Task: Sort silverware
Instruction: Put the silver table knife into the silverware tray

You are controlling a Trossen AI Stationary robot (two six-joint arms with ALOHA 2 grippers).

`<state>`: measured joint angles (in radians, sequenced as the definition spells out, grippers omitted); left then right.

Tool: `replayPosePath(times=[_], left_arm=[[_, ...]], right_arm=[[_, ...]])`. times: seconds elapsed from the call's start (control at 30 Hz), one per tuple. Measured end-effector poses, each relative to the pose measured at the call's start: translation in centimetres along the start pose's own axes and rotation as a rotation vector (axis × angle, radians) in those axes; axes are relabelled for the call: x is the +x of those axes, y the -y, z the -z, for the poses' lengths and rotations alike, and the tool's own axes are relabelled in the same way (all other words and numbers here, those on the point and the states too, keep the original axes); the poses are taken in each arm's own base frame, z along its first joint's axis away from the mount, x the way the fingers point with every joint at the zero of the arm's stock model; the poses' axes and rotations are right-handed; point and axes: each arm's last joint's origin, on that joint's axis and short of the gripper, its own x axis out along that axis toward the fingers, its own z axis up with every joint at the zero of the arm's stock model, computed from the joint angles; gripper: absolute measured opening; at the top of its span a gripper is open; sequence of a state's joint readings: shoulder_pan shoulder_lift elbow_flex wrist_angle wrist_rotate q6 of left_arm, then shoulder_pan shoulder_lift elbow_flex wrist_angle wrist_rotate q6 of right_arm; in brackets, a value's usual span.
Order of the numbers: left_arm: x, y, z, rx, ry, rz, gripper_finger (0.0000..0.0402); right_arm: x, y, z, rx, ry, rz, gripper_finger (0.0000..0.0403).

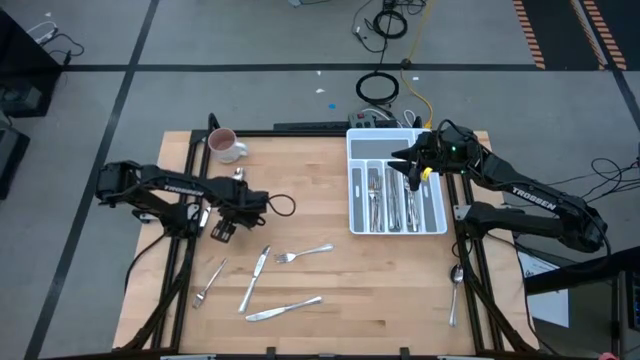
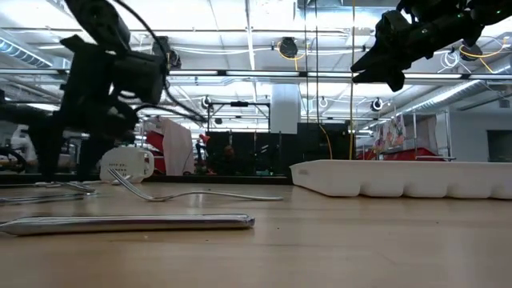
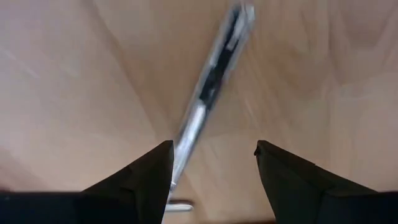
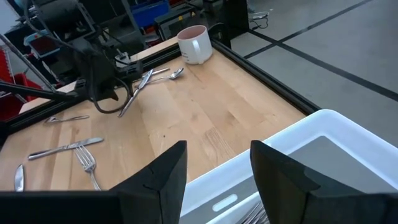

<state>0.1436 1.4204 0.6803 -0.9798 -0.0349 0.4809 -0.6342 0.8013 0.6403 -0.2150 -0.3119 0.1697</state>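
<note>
My left gripper (image 1: 220, 233) hangs open, low over the table's left half. In its wrist view (image 3: 211, 162) a blurred silver utensil (image 3: 211, 81) lies on the wood under the fingers. Two forks (image 1: 303, 253) (image 1: 210, 283) and two knives (image 1: 255, 278) (image 1: 285, 309) lie flat on the wood nearer the near edge. More silverware (image 1: 390, 200) lies in the white tray (image 1: 352, 215). My right gripper (image 1: 408, 165) (image 4: 217, 162) is open and holds nothing, raised above the tray's far end (image 4: 323, 143). My left gripper comes from above, pointing down at the silver utensil. The utensil's shaft (image 3: 186, 134) runs close past one finger (image 3: 149, 174). Whether that finger touches it I cannot tell. The utensil lies on the table.
A pink-and-white mug (image 1: 224, 145) stands at the far left corner, with more utensils (image 4: 155, 76) beside it near the left arm. A spoon (image 1: 455, 280) lies at the table's right edge. A black cable loop (image 1: 283, 205) hangs by the left wrist. Bare wood (image 1: 380, 290) lies in front of the tray.
</note>
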Motion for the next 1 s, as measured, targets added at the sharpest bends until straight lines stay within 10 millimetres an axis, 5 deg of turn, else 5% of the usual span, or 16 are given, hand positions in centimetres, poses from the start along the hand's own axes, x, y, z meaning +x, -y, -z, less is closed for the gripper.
replayPosePath(times=[0.47, 0.6, 0.77, 1.0], left_arm=[[2.8, 0.3, 1.0, 0.154, 0.017, -0.056, 0.0222], [3.0, -0.3, 1.2, 0.203, 0.031, -0.069, 0.0162], [3.0, -1.0, 1.2, 0.245, 0.059, -0.084, 0.0037], [2.4, -1.3, 1.2, 0.167, 0.042, -0.065, 0.0029]], right_arm=[[0.0, 0.0, 0.0, 0.066, 0.002, 0.0, 0.0169], [0.0, 0.0, -0.1, 0.086, 0.01, -0.002, 0.0169], [0.0, 0.0, -0.1, 0.103, 0.014, -0.003, 0.0169], [0.0, -0.1, -0.1, 0.158, 0.013, -0.007, 0.0169]])
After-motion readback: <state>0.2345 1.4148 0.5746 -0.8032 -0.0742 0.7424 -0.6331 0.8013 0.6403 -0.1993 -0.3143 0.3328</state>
